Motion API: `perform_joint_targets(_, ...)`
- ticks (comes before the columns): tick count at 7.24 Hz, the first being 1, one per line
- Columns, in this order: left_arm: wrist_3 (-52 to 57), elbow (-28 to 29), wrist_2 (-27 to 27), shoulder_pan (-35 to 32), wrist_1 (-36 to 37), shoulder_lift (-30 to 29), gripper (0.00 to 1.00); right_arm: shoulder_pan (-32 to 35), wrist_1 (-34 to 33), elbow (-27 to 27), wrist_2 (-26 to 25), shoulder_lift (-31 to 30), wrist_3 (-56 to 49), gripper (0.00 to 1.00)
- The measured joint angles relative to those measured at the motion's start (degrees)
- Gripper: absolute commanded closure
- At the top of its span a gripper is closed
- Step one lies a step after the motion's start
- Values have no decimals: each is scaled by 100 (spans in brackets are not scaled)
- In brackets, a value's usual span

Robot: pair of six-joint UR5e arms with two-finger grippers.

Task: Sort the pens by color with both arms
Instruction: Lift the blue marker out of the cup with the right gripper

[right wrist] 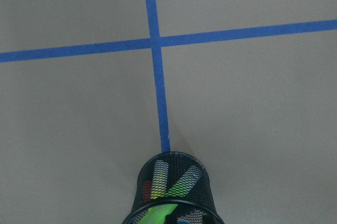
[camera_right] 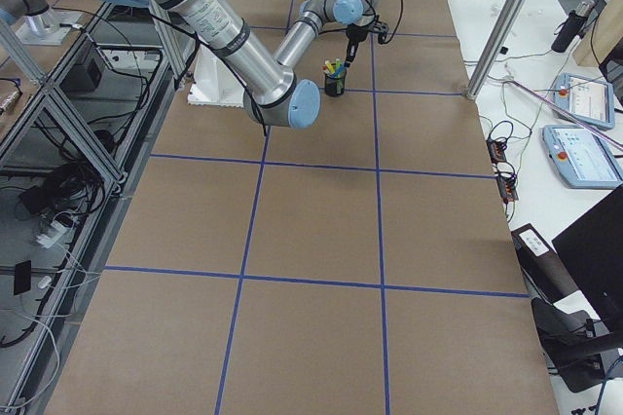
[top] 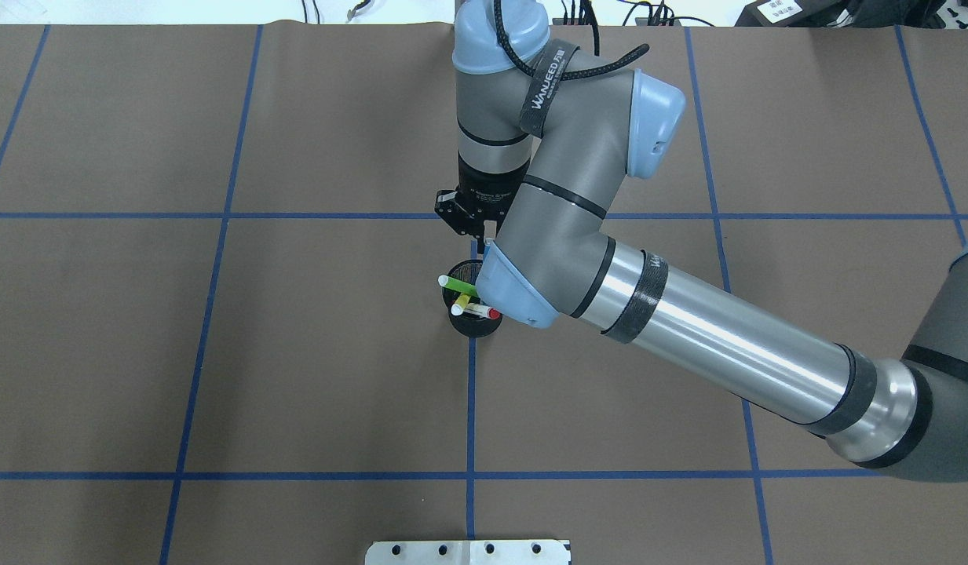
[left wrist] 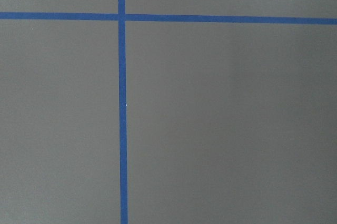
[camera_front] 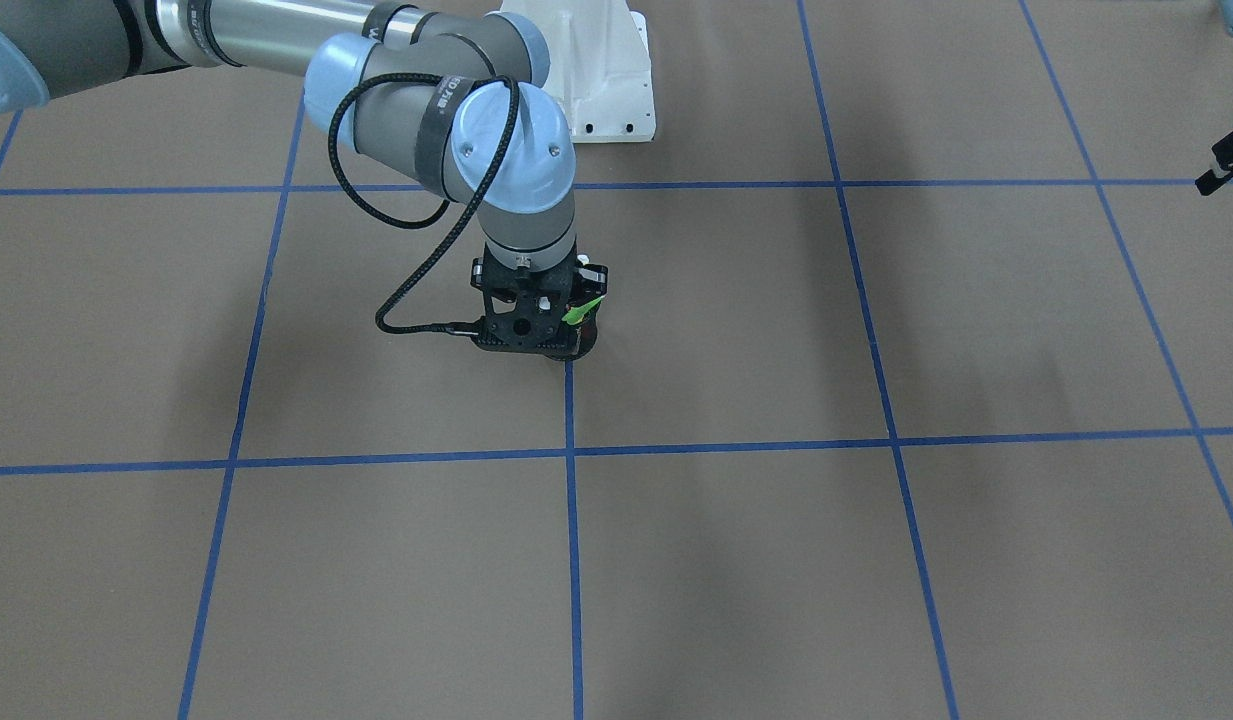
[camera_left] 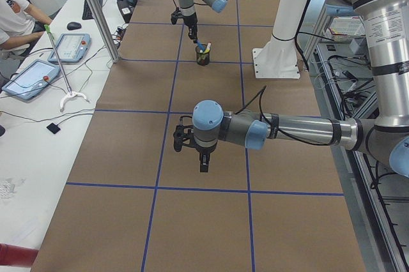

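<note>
Pens [top: 458, 286] in cup [top: 474, 323] beneath right gripper [top: 474, 232]

Table [top: 295, 353] is plain brown with a blue tape grid [top: 471, 408] on it. The black mesh cup [top: 474, 325] has a lime-green pen [top: 458, 285], a yellow pen [top: 462, 301] and a white pen [top: 476, 311], red cap at its 3 o'clock end from above. Right arm [top: 688, 329] is silver-grey with pale blue caps.

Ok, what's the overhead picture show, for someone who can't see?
The right arm reaches in, its hand hovering close by a black mesh cup. A green pen, a yellow pen and a red-capped white pen stick out of it.
</note>
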Motion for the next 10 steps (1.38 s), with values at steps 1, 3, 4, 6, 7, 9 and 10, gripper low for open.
perform_joint_targets(1,1,10,-2,0,0,0,0,21,-276,274,-211,21,-61,100)
perform_joint_targets(3,1,19,-4,0,0,0,0,129,-476,555,-739,71,-100,100)
perform_joint_targets(4,1,19,-17,0,0,0,0,336,-493,753,-894,59,-104,100)
perform_joint_targets(6,1,17,-47,0,0,0,0,775,-474,1240,-1300,-66,-84,100)
perform_joint_targets(7,3,18,-51,0,0,0,0,855,-320,1386,-1712,-198,-46,100)
perform_joint_targets(9,17,24,-52,0,-14,0,0,853,777,1441,-2573,-855,-6,100)
perform_joint_targets(10,23,24,-53,0,-47,0,0,742,1485,1290,-3168,-1176,-17,100)
